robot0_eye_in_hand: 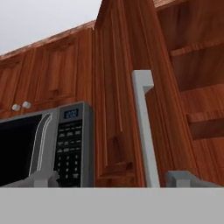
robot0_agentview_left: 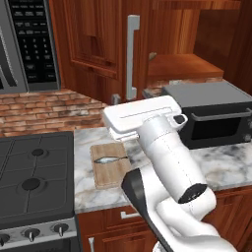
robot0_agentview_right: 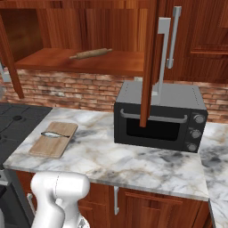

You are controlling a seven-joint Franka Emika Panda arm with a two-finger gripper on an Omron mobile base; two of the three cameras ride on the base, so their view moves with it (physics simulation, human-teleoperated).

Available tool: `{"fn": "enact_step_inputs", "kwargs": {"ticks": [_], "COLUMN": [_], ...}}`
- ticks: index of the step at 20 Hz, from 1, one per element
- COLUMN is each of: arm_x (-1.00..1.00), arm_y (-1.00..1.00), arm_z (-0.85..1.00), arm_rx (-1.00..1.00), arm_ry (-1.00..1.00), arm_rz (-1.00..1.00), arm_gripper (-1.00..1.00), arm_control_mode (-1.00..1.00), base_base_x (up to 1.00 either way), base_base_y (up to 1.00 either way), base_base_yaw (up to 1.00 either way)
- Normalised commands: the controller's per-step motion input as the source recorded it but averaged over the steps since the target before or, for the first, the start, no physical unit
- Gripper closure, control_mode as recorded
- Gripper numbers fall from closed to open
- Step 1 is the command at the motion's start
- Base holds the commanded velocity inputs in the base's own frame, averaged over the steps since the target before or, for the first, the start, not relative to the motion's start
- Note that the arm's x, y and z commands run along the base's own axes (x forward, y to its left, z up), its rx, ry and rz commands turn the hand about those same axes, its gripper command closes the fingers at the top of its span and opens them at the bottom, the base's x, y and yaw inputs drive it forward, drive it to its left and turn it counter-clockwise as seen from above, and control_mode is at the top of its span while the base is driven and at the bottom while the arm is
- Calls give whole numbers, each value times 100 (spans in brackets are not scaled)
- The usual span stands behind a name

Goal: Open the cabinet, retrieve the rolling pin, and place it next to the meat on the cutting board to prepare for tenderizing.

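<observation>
The cabinet (robot0_agentview_right: 80, 26) stands open, its left door (robot0_agentview_right: 149, 62) swung out edge-on. The rolling pin (robot0_agentview_right: 90, 54) lies on the lower shelf inside. My gripper (robot0_eye_in_hand: 116, 179) is open, its tips wide apart either side of the door's silver bar handle (robot0_eye_in_hand: 146, 131) without touching it. In the left base view one fingertip (robot0_agentview_left: 116, 99) shows beside the handle's (robot0_agentview_left: 132, 56) lower end. On the marble counter lies the cutting board (robot0_agentview_left: 109, 167) (robot0_agentview_right: 53, 140) with the meat (robot0_agentview_left: 109, 159) (robot0_agentview_right: 55, 134), a small silvery fish, on it.
A black countertop oven (robot0_agentview_right: 160, 116) (robot0_agentview_left: 211, 115) stands right of the board, under the open right door. A stove (robot0_agentview_left: 34, 182) lies to the board's left, with a microwave (robot0_agentview_left: 29, 44) above it. The cabinet's right door (robot0_agentview_right: 200, 35) is open too.
</observation>
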Motion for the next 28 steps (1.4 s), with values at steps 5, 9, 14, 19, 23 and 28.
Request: {"fn": "enact_step_inputs", "kwargs": {"ticks": [5,9,14,19,23,28], "arm_x": [-57,-36,-28,-25,-10,3], "arm_y": [-33,-64,-66,-59,-52,-51], "arm_z": [1,1,1,0,0,-1], "arm_rx": [8,10,13,16,17,18], "arm_ry": [-10,-6,-1,0,0,1], "arm_rz": [0,0,0,2,6,13], "arm_gripper": [-100,-100,-100,-100,-100,-100], "arm_control_mode": [-100,-100,-100,-100,-100,-100], "base_base_x": [0,0,0,0,0,0], "base_base_y": [0,0,0,0,0,0], "base_base_yaw": [0,0,0,0,0,0]}}
